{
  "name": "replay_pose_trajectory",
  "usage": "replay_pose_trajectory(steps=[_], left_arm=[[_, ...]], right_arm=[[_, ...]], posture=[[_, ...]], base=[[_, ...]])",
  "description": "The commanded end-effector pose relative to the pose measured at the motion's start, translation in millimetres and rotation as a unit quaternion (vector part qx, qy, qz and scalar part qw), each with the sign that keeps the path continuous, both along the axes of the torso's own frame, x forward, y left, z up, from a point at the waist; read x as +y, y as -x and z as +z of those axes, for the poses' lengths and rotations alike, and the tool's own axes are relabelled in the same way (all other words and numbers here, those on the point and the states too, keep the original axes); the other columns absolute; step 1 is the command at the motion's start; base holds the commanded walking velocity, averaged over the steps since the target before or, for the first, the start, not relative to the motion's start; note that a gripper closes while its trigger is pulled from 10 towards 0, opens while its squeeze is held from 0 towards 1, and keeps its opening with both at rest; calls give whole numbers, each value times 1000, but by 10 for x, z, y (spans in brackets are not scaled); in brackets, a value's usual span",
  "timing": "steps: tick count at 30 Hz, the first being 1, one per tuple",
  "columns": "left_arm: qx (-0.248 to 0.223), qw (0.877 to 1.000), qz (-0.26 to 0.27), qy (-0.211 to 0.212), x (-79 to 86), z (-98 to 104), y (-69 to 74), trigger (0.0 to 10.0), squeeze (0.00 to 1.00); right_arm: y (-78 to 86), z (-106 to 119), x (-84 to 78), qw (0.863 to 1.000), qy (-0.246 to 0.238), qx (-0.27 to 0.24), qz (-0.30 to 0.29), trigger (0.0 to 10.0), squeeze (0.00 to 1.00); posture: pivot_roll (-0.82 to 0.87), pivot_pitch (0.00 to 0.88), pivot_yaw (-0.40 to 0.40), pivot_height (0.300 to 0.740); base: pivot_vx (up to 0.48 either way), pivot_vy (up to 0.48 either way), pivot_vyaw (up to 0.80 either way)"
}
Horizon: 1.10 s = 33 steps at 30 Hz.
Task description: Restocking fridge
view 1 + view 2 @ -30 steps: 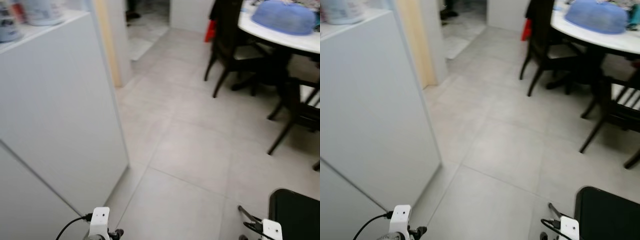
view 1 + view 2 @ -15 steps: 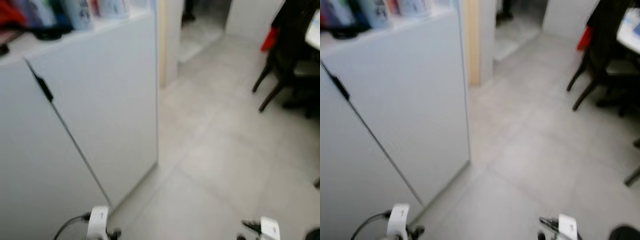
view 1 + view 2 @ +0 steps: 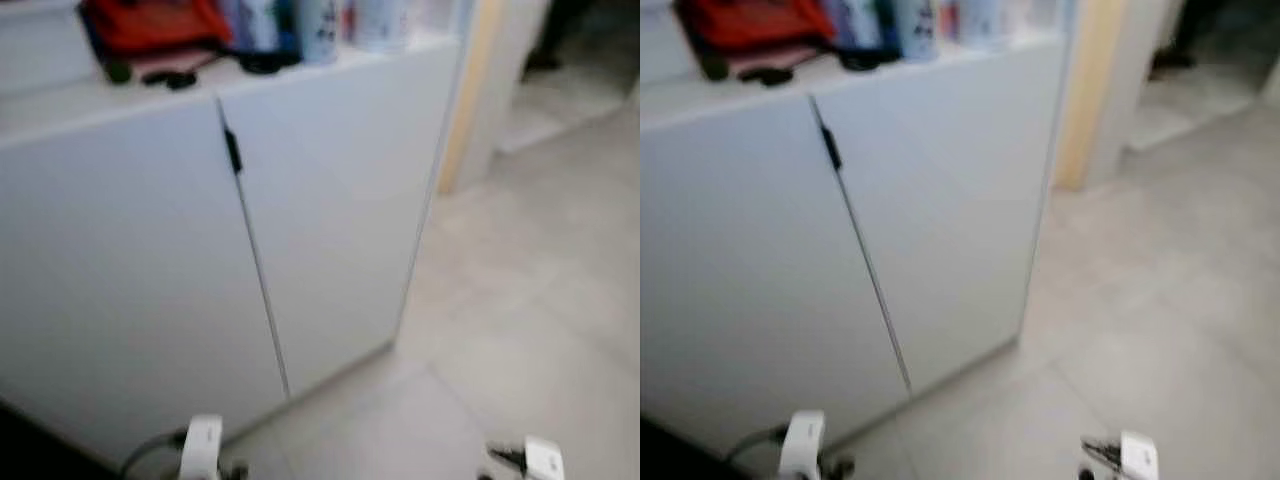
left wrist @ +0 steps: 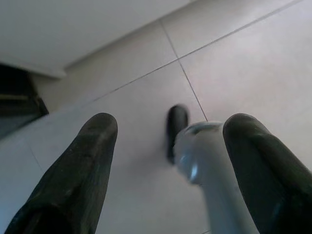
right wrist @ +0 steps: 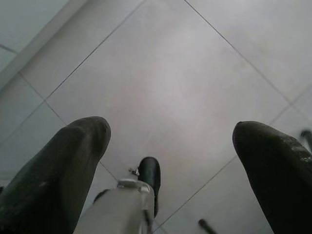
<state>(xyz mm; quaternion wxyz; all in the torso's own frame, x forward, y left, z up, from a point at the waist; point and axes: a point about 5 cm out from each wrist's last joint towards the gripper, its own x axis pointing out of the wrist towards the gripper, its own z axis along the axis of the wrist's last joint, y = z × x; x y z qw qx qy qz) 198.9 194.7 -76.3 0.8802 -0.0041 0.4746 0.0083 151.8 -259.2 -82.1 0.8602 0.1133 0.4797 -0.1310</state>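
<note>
Ahead and to the robot's left stands a tall white cabinet (image 3: 150, 260) with two flat doors, the largest thing before the head camera. Its long axis runs upright, and its door fronts face the robot and slightly toward its right. A thin dark seam (image 3: 258, 270) runs top to bottom between the doors, leaning a little in the picture, with a small black handle (image 3: 233, 152) near its upper end. Whether this cabinet is the fridge cannot be told; both doors are shut. The head views are blurred.

Pale grey floor tiles (image 3: 530, 330) spread to the right of the cabinet, crossed by thin grout lines. Beyond the cabinet's far corner rises a light wooden door frame (image 3: 1088, 90), with a paler floor past it.

On the cabinet's top sits a red bundle (image 3: 150, 22) at the left, then a row of bottles and cans (image 3: 300, 20), too blurred to read.

Both arms hang low, each white wrist piece showing at the bottom edge of the head views. The left gripper (image 4: 168, 161) points down at the tiles, its two black fingers (image 4: 80, 170) spread wide with nothing between them; a black foot (image 4: 176, 127) and pale leg show below. The right gripper (image 5: 170, 161) likewise hangs over the tiles, fingers (image 5: 63, 165) parted and empty.
</note>
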Motion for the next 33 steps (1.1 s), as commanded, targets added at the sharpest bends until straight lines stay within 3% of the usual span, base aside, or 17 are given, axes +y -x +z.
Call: replay_pose_trajectory(steps=[1,25,33], left_arm=[[5,1000,5,-7,51,-1,15,10000,0],[6,1000,12,-17,65,-2,18,10000,0],[6,1000,23,-17,68,-5,24,10000,0]], right_arm=[[-41,8,27,1000,-5,-5,1,10000,0],[-41,8,30,1000,-8,-5,3,10000,0],[-29,2,26,1000,-10,-5,-18,10000,0]], posture=[[87,0,-31,740],[86,0,-32,740],[88,0,-32,740]], base=[[0,0,800],[0,0,792],[0,0,0]])
